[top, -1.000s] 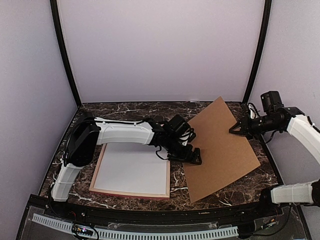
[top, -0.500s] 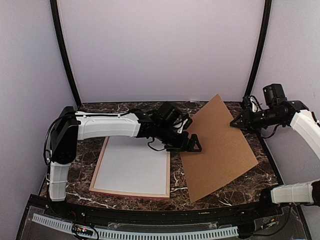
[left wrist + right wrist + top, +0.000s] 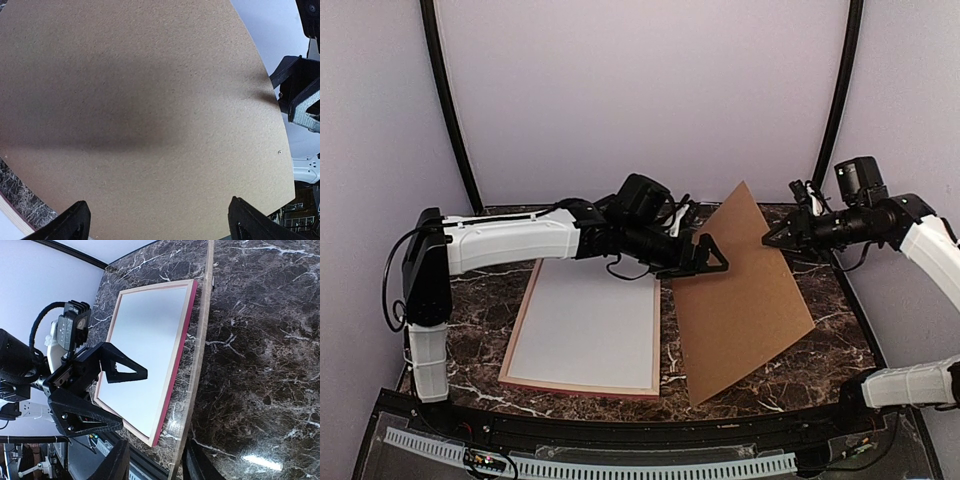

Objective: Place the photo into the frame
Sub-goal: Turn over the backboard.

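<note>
Right tool [image 3: 767, 237] seemingly pinches tilted backing board [image 3: 740, 300] beside frame [image 3: 520, 340].

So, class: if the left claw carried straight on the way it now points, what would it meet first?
The brown backing board. The left claw is open and faces the tilted board's broad face, which fills its wrist view. Beyond the board is the right claw. How near the board is remains unclear.

left arm [image 3: 520, 238] stretched rightward, jaws spread wide; right arm [image 3: 910, 232] reaching left, raised, jaws partly apart.
</note>
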`<act>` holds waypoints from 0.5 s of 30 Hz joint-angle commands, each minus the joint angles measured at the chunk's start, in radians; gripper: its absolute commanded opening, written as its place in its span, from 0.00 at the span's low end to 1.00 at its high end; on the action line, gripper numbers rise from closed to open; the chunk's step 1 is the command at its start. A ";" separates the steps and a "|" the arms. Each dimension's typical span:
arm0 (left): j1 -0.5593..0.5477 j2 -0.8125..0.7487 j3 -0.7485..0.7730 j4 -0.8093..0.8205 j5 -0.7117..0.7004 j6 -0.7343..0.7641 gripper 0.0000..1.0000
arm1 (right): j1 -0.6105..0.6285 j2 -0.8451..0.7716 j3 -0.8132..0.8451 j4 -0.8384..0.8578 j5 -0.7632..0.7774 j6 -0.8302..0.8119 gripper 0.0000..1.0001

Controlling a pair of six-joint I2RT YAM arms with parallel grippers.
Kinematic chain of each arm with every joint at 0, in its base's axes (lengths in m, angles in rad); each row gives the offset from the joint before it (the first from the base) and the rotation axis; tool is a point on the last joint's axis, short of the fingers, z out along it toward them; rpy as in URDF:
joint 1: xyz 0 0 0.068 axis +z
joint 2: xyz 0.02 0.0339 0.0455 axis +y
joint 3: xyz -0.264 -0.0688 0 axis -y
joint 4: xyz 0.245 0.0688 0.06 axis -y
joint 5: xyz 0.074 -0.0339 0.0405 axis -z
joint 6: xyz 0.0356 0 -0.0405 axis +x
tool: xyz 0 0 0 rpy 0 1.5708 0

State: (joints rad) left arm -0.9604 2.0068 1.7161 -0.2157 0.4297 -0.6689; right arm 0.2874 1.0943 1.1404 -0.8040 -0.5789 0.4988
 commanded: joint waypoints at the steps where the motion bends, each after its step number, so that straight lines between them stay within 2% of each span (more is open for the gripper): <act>1: 0.003 -0.093 0.028 0.034 -0.005 -0.016 0.99 | 0.065 0.008 0.043 0.090 0.003 0.053 0.37; 15: 0.023 -0.152 0.035 0.091 -0.061 -0.059 0.99 | 0.292 0.119 0.115 0.204 0.072 0.119 0.43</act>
State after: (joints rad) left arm -0.9504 1.9125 1.7245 -0.1692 0.3950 -0.7067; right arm 0.5297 1.1851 1.2076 -0.6933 -0.5240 0.5949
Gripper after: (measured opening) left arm 0.990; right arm 0.430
